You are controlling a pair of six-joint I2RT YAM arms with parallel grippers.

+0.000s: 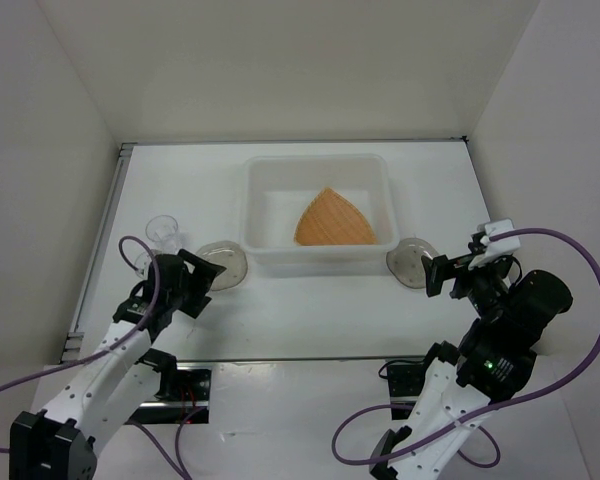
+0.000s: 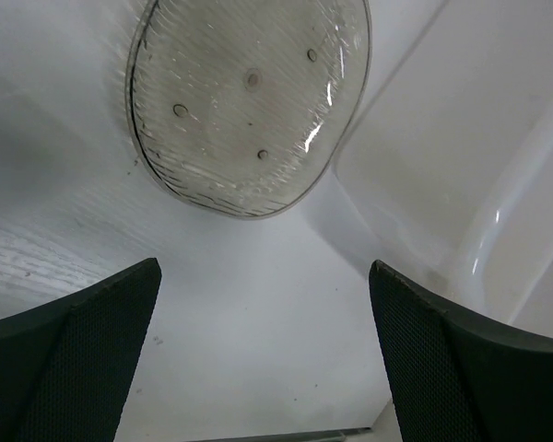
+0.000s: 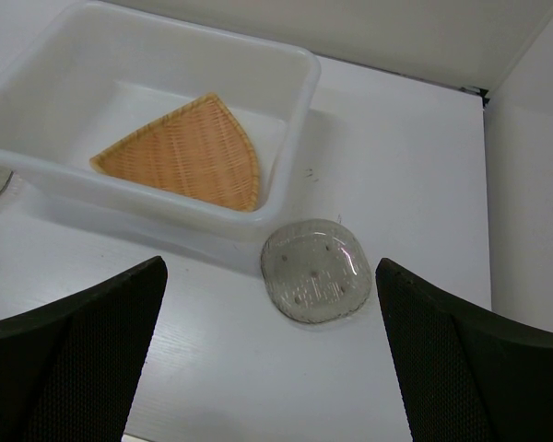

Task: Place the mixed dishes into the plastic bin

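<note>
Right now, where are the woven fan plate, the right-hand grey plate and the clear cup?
woven fan plate (image 3: 189,157): right wrist view, centre of weave.
right-hand grey plate (image 3: 316,270): right wrist view, its centre.
clear cup (image 1: 161,232): top external view, its middle.

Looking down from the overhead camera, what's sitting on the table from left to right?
Clear cup → grey plate → white bin with the woven fan plate inside → second grey plate.

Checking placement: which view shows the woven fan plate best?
Right wrist: the woven fan plate lies large and unobstructed inside the bin, weave visible. Top external shows it small. Left wrist misses it.
</note>
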